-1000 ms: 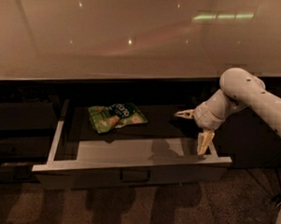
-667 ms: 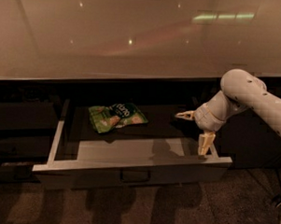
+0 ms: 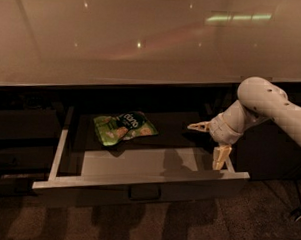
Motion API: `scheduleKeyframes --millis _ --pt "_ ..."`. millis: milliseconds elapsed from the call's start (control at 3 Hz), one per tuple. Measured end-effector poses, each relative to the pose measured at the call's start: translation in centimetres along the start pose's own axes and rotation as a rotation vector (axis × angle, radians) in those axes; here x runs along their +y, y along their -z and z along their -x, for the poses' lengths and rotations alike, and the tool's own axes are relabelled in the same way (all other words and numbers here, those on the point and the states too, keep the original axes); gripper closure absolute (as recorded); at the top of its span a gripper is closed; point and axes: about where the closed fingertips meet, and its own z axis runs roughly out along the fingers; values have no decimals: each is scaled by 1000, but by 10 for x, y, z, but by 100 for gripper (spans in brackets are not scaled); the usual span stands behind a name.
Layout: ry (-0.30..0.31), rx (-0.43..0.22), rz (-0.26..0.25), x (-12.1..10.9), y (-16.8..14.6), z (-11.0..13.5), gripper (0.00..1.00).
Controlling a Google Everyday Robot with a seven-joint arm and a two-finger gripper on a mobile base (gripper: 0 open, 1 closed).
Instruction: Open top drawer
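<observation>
The top drawer (image 3: 138, 180) stands pulled out from under the pale counter, with pale rims, a grey floor and a small central handle (image 3: 144, 192) on its dark front. A green snack bag (image 3: 123, 128) lies inside toward the back left. My gripper (image 3: 208, 142) is over the drawer's right end, above the right rim. It is open and empty, with one finger (image 3: 198, 126) pointing left and the other (image 3: 219, 158) pointing down near the front right corner.
A glossy beige counter (image 3: 143, 46) overhangs the drawer. Dark cabinet fronts stand left (image 3: 19, 136) and right (image 3: 274, 152) of the drawer. Speckled brown floor (image 3: 186, 223) lies in front. My white arm (image 3: 271, 107) reaches in from the right.
</observation>
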Motion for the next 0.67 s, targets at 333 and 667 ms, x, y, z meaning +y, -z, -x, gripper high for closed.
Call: scheduleKeyframes --millis 333,667 --pt "-2 -16 1 0 -2 0 0" --pt "-1 -16 1 0 -2 0 0"
